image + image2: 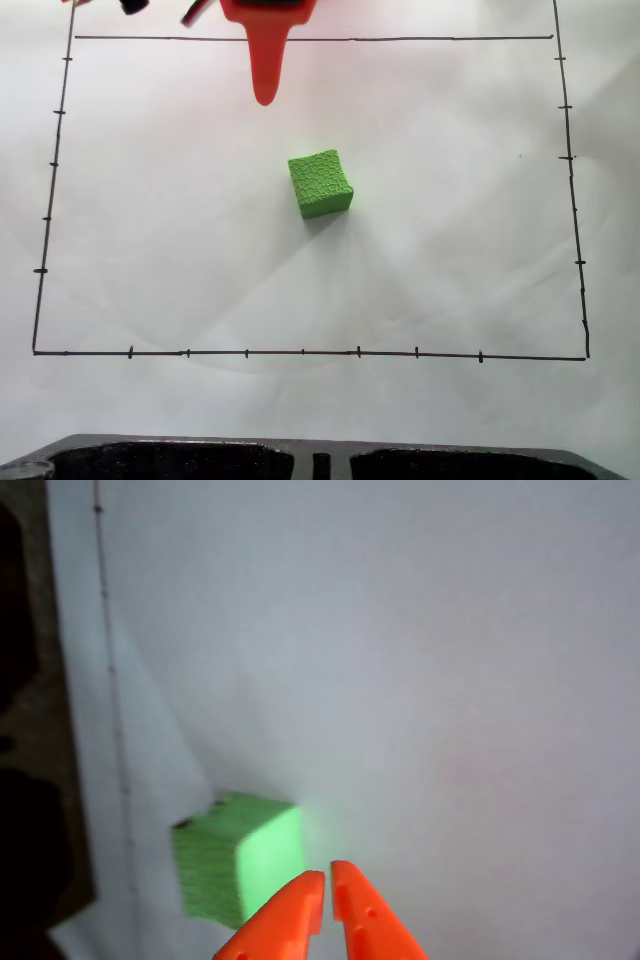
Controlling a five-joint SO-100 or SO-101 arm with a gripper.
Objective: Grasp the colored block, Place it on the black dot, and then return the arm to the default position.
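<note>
A white sheet of paper [180,200] covers the worktop, and a hand-drawn black border [300,352] with short tick marks frames a large rectangle on it.

In the fixed view, a small bright green cube [320,183] with a rough, pebbled surface sits on the paper, a little above the middle of the rectangle. It is turned slightly, so its edges do not run parallel to the border lines. It rests flat on the sheet with nothing touching it.

The orange arm [268,12] enters from the top edge of the fixed view. 1 tapered orange finger [266,70] points down toward the cube and ends above it in this view, with bare paper between the tip and the cube. Black and red parts of the arm show at the top edge, just left of the orange body.

In the wrist view, the pincer [327,876] comes up from the bottom edge. Its 2 orange fingers are nearly together, with a thin slit between the tips, and they hold nothing. The green cube [235,865] lies just to the left of the tips in this view, its bright side face washed out by light. A black border line [112,680] runs down the left part of the paper, and beyond the sheet's edge lies a dark surface [25,680].

A black moulded object [170,460] with dark hollows lies along the bottom edge of the fixed view, outside the drawn rectangle.
</note>
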